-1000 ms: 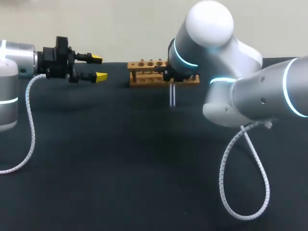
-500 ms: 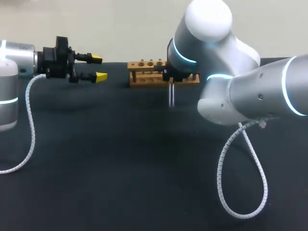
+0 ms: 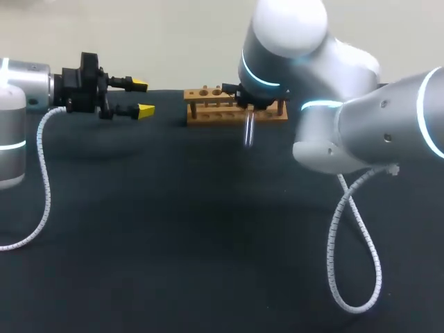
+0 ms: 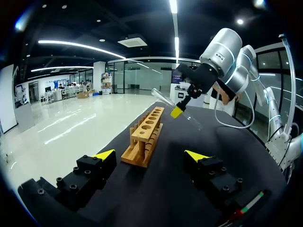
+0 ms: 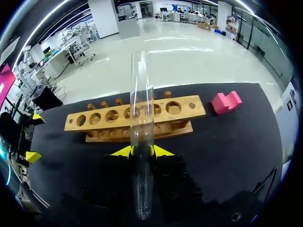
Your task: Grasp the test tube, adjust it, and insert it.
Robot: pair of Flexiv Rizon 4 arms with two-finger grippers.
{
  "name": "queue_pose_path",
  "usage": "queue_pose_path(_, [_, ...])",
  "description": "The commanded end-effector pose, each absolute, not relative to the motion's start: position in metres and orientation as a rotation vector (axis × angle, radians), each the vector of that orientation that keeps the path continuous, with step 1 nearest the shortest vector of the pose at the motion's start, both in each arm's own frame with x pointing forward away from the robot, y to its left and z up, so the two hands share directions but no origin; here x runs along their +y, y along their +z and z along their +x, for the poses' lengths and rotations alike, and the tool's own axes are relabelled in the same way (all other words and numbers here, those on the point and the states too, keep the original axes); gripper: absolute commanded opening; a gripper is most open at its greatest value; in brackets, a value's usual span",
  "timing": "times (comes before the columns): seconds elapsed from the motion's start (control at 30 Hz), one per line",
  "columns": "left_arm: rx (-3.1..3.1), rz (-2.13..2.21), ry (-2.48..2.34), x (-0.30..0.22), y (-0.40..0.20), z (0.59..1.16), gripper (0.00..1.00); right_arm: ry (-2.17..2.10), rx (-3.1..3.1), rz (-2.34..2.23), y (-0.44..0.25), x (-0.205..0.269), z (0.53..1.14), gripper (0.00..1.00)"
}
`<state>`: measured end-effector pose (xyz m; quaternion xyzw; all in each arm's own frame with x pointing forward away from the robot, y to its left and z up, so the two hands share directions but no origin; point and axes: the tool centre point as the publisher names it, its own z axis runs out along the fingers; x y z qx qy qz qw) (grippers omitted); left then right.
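A clear glass test tube [image 5: 142,109] stands between the yellow fingertips of my right gripper [image 5: 142,151], which is shut on its middle. In the head view the test tube [image 3: 248,132] hangs below the right wrist, just in front of the wooden rack [image 3: 208,104]. The rack [image 5: 109,118] has a row of several holes and lies ahead of the right gripper. My left gripper [image 3: 142,97] stands open and holds nothing, well to the left of the rack. In the left wrist view, the left gripper [image 4: 150,154] faces the rack [image 4: 144,135] and the slanted tube [image 4: 161,96].
A pink block [image 5: 225,102] lies on the black table [image 3: 173,229] beside the rack's end. The right arm's white cable [image 3: 347,243] loops down over the table at the front right.
My right arm has swung a little left and towards the rack, lifting the tube slightly and tilting it. The left arm has not moved.
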<state>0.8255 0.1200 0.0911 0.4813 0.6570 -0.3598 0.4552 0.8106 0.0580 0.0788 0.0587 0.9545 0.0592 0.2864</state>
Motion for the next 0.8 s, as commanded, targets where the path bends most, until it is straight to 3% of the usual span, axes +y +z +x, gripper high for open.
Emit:
queue_pose_path(0.03, [1.615, 1.184, -0.883, 0.121, 0.09, 0.824, 1.0, 0.141, 2.4, 0.183, 0.109, 0.046, 0.777, 0.0])
queue_pose_path(0.8, [1.615, 1.184, -0.883, 0.121, 0.09, 0.824, 1.0, 0.131, 2.243, 0.205, 0.148, 0.021, 0.756, 0.0])
